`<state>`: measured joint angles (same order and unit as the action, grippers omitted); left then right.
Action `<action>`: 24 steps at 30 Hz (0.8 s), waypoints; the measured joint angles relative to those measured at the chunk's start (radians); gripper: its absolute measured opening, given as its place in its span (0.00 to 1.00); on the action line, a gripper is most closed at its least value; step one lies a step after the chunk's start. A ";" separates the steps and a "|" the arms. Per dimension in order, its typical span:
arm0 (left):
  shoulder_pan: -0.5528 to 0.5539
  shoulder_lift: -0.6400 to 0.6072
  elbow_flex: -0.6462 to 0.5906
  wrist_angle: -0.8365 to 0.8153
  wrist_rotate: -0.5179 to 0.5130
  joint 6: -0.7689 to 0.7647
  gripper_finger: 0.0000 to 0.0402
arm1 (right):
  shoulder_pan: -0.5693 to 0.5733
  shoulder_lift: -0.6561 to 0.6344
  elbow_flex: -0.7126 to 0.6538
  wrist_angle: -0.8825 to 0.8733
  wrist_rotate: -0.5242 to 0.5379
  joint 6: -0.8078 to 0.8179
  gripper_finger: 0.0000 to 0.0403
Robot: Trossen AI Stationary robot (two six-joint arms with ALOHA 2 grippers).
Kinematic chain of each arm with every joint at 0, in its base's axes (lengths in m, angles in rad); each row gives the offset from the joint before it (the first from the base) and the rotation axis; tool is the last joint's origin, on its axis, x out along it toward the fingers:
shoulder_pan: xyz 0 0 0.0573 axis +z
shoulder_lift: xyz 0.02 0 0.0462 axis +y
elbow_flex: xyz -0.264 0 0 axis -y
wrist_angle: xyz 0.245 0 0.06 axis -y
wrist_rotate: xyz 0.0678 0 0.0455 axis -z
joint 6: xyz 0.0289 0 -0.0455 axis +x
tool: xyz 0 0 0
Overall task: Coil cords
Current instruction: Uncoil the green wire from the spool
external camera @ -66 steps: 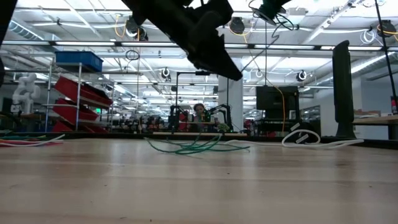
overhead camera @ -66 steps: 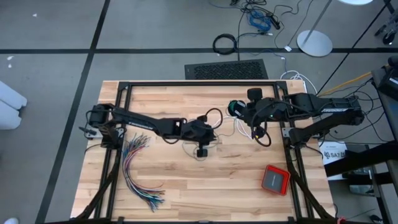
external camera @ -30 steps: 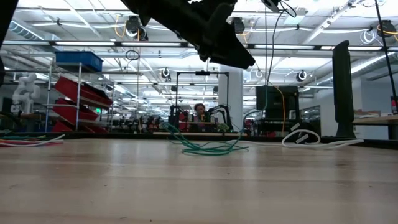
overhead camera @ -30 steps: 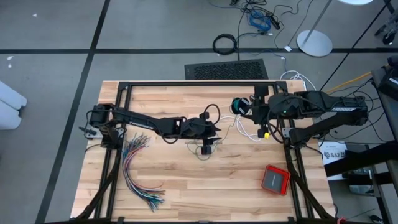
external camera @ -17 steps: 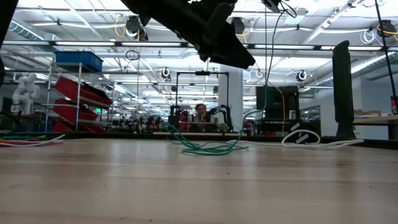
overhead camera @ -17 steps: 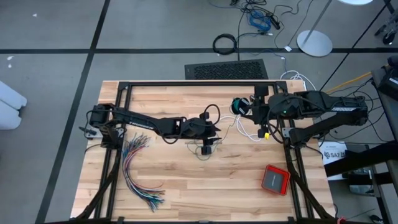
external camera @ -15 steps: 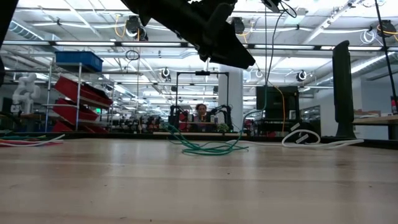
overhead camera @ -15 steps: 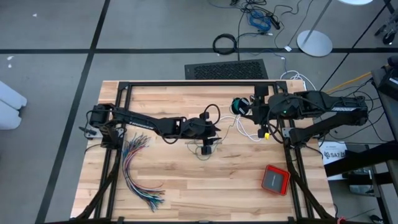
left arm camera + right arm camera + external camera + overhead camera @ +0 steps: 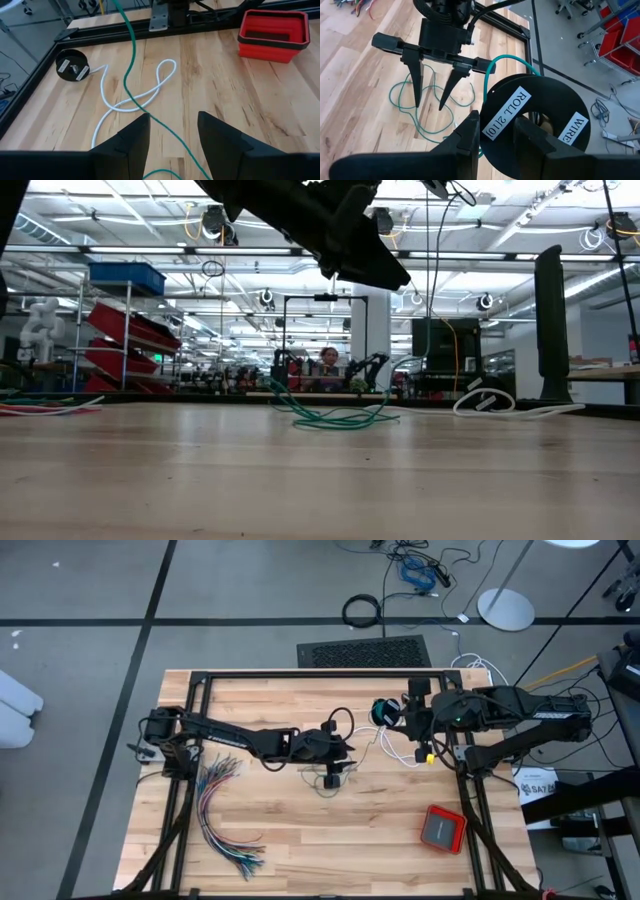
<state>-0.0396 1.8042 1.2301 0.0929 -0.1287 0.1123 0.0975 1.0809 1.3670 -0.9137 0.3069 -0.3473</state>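
Observation:
The teal-green cord [image 9: 132, 65] lies in loose loops on the table [image 9: 330, 418] and rises from there to a black spool [image 9: 535, 120] labelled "ROLL" and "WIRE". My right gripper [image 9: 497, 122] is shut on that spool above the table's far right part [image 9: 382, 711]. My left gripper [image 9: 172, 120] is open above the middle of the table [image 9: 335, 776]. Its fingers point right and slantwise down over the teal loops and touch nothing. A white cord [image 9: 150, 92] lies looped under the teal one and ends at a black round disc [image 9: 71, 67]. Black cords show plainly along both arms. My right gripper holds the spool by the near part of its labelled flange [image 9: 492, 117]. One finger [image 9: 470, 132] is at the rim's outer edge and the other [image 9: 530, 135] is toward the centre hole; whether it is inside, I cannot tell. The spool is lifted clear, and the teal cord hangs from it to the table.
A red tray [image 9: 442, 828] sits near the table's front right. A fanned bundle of many-coloured wires [image 9: 220, 815] lies at the front left. A black frame [image 9: 320, 675] runs around the table. A thick black cable ring [image 9: 362, 610] lies on the floor beyond the far edge.

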 joint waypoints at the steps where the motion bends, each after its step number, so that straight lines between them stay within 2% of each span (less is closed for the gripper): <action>1: 0.000 0.000 0.000 0.020 -0.005 0.000 0.43 | 0.000 0.000 0.000 -0.004 0.000 0.008 0.19; 5: 0.000 0.000 0.002 0.107 -0.021 -0.002 0.43 | 0.000 0.000 0.000 -0.029 0.000 0.029 0.19; 19: 0.001 0.003 0.002 0.167 -0.026 0.018 0.43 | 0.000 0.000 0.000 -0.034 0.000 0.041 0.19; 24: 0.002 -0.004 0.002 0.320 -0.091 0.054 0.43 | 0.000 0.000 0.000 -0.042 -0.019 0.048 0.19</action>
<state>-0.0376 1.8005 1.2321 0.4131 -0.2192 0.1665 0.0978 1.0809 1.3670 -0.9560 0.2879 -0.2995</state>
